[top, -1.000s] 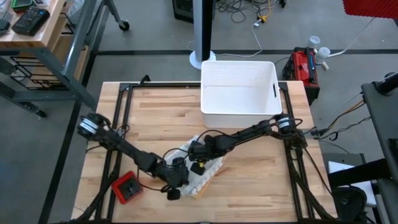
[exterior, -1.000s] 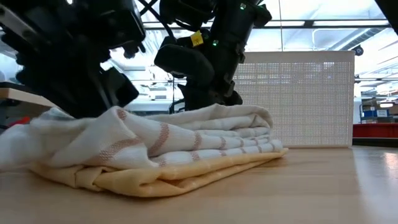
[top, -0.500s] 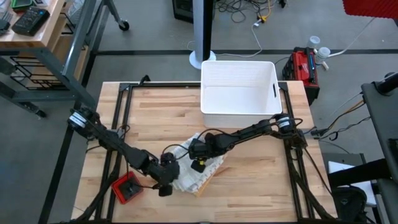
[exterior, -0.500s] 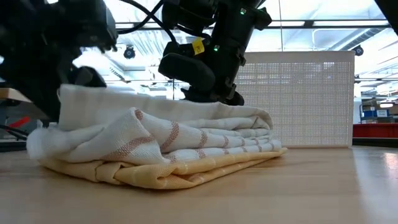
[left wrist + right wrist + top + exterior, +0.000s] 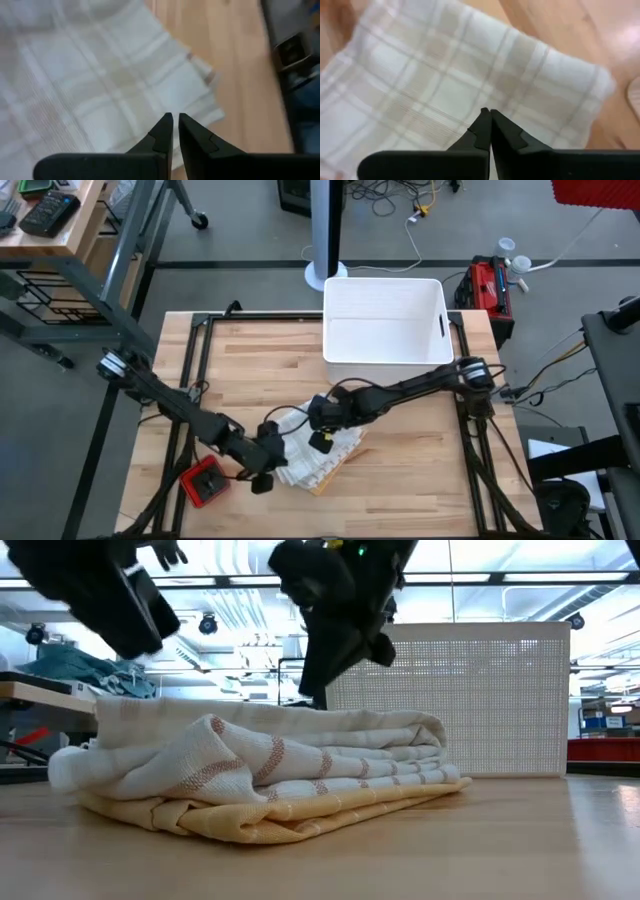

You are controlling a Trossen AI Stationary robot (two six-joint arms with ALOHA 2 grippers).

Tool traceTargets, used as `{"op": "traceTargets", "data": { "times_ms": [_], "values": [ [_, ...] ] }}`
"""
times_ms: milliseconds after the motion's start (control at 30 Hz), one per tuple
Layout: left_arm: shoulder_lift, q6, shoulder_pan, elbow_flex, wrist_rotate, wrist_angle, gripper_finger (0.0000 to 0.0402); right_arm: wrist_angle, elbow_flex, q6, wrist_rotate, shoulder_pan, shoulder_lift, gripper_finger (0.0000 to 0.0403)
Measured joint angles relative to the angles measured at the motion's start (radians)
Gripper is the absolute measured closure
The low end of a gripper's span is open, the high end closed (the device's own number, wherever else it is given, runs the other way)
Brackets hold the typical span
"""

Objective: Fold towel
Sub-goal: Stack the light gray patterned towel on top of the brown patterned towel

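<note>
Lying folded in a thick stack near the front edge of the worktop (image 5: 400, 440), a little left of its middle, the towel (image 5: 270, 775) shows white cloth with reddish stripes over a yellow underside. The left gripper (image 5: 268, 467) hangs above the towel's left end with its fingers (image 5: 164, 131) drawn almost together, only a thin slit between them, and nothing in their hold. The right gripper (image 5: 318, 420) hovers over the towel's back part with its fingers (image 5: 482, 129) pressed fully together, also empty. In the low view both grippers stand clear above the cloth. A white bin (image 5: 384, 320) sits at the worktop's back edge, and a small red device (image 5: 204, 482) rests near the front left corner.
</note>
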Motion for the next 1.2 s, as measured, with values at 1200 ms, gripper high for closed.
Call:
{"op": "traceTargets", "data": {
  "times_ms": [1200],
  "values": [
    [-0.260,-0.076,0.171,-0.355,0.018,0.097,0.0398,-0.212,-0.105,0.311,0.211,0.330,-0.188,0.0403]
  ]
}}
